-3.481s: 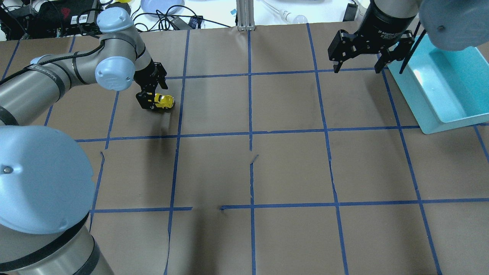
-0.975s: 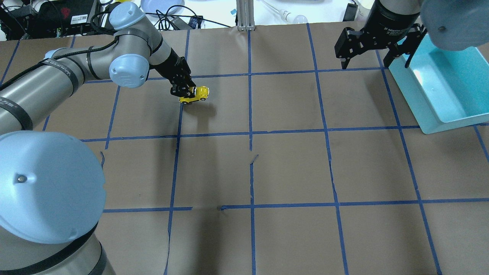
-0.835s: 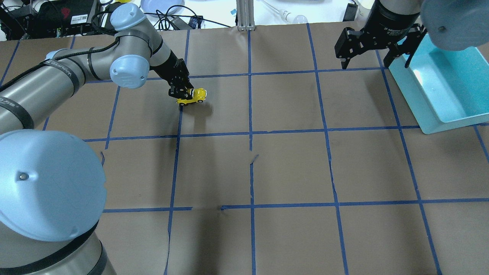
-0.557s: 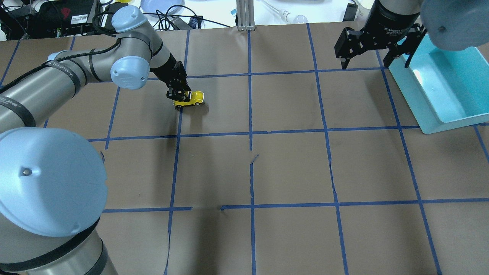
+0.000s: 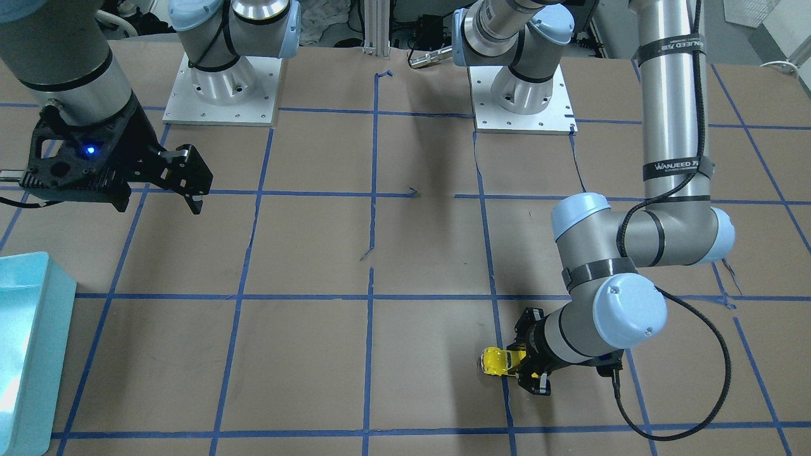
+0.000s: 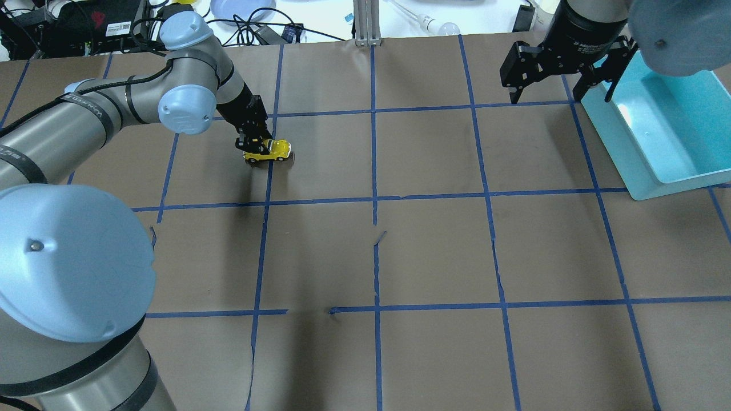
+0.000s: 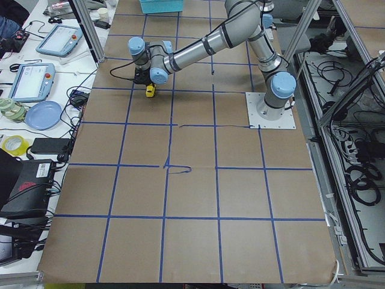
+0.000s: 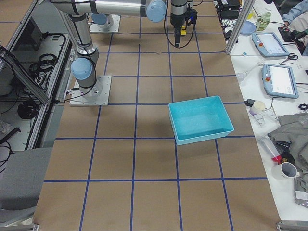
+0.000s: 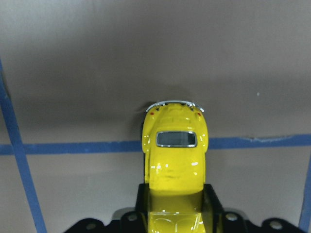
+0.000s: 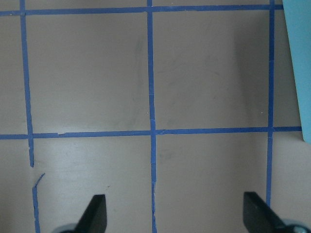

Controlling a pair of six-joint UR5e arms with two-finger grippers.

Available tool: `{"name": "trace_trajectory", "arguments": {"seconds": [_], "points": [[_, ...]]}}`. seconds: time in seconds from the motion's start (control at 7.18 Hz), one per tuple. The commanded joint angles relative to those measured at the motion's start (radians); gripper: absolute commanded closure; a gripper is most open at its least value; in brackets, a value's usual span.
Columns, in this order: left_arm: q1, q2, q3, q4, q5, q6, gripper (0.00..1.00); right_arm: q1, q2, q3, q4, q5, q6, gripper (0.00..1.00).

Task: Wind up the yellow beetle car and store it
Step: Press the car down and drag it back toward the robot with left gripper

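Observation:
The yellow beetle car (image 6: 269, 150) is low over the brown paper, on a blue tape line at the far left; its wheels seem to touch the paper. My left gripper (image 6: 253, 149) is shut on one end of the car. The left wrist view shows the car (image 9: 175, 155) sticking out forward between the black fingers (image 9: 212, 204). The car (image 5: 496, 361) and the left gripper (image 5: 527, 368) also show in the front view. My right gripper (image 6: 545, 98) is open and empty, hovering by the far right, next to the teal bin (image 6: 665, 174).
The teal bin (image 5: 35, 329) is empty in the right side view (image 8: 199, 139); its edge shows in the right wrist view (image 10: 299, 48). Brown paper with a blue tape grid covers the table. Cables, a plate and boxes lie beyond the far edge.
The left gripper carried the car right over the first seconds. In the last second it has pulled it back left and lower onto the paper. The right gripper has barely moved.

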Motion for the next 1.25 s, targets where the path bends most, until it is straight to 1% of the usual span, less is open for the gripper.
{"name": "trace_trajectory", "arguments": {"seconds": [0.0,0.14,0.56,0.7,0.84,1.11], "points": [[0.030,0.002,0.000,-0.004,0.074,0.062,1.00,0.001,0.000,0.000,0.000,0.000,0.004,0.00],[0.050,0.000,-0.005,-0.004,0.095,0.064,1.00,0.001,0.001,0.000,0.000,0.002,0.000,0.00],[0.119,0.003,-0.020,0.005,0.102,0.101,1.00,0.002,0.000,0.000,0.002,0.002,0.003,0.00],[0.152,0.014,-0.020,0.006,0.125,0.122,1.00,0.002,0.000,0.000,0.002,0.003,0.004,0.00],[0.177,0.012,-0.031,0.006,0.128,0.131,1.00,0.002,0.001,0.000,0.002,0.003,0.005,0.00],[0.218,0.014,-0.048,0.008,0.126,0.218,1.00,0.004,0.002,0.002,0.002,0.005,0.005,0.00]]}}
